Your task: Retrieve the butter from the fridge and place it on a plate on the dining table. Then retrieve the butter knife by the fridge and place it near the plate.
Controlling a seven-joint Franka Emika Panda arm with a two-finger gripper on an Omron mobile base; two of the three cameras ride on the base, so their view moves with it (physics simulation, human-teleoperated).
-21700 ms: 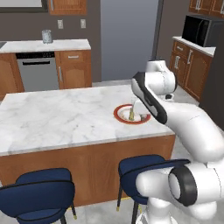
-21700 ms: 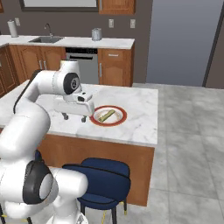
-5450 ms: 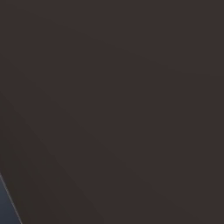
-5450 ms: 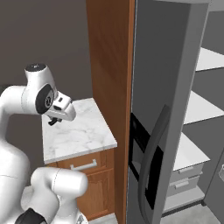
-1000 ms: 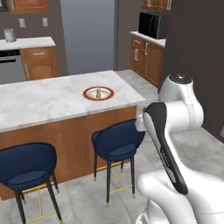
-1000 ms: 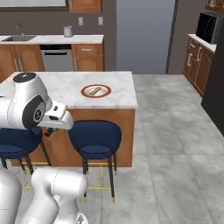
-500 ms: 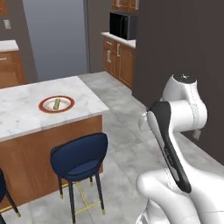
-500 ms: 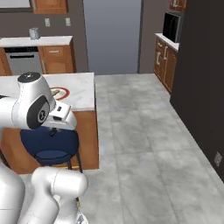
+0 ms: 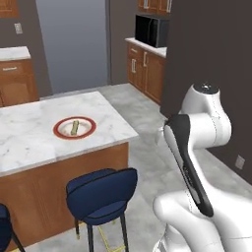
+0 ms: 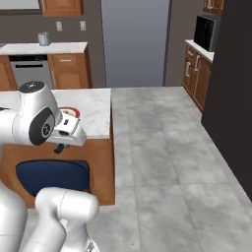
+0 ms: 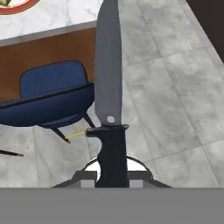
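My gripper (image 11: 112,173) is shut on the dark handle of the butter knife (image 11: 108,78), whose pointed blade runs up the hand view over the floor and the table's edge. In the right base view the gripper (image 10: 60,145) hangs by the near edge of the dining table (image 10: 96,123). The plate (image 9: 61,129), red-rimmed with a white centre, lies on the dining table (image 9: 29,142) with the butter (image 9: 75,127) on it. A sliver of the plate (image 11: 13,5) shows at the hand view's top left. The fridge is out of view.
A blue stool (image 9: 102,189) stands tucked under the table's near side, also seen as stool (image 11: 48,94). Wooden cabinets with a microwave (image 9: 152,30) line the far right. A dark wall (image 9: 216,59) rises on the right. Grey tiled floor (image 10: 167,162) lies open right of the table.
The whole picture has shifted as the base drove and turned, bringing the table and plate nearer. The knife stays in the shut gripper throughout.
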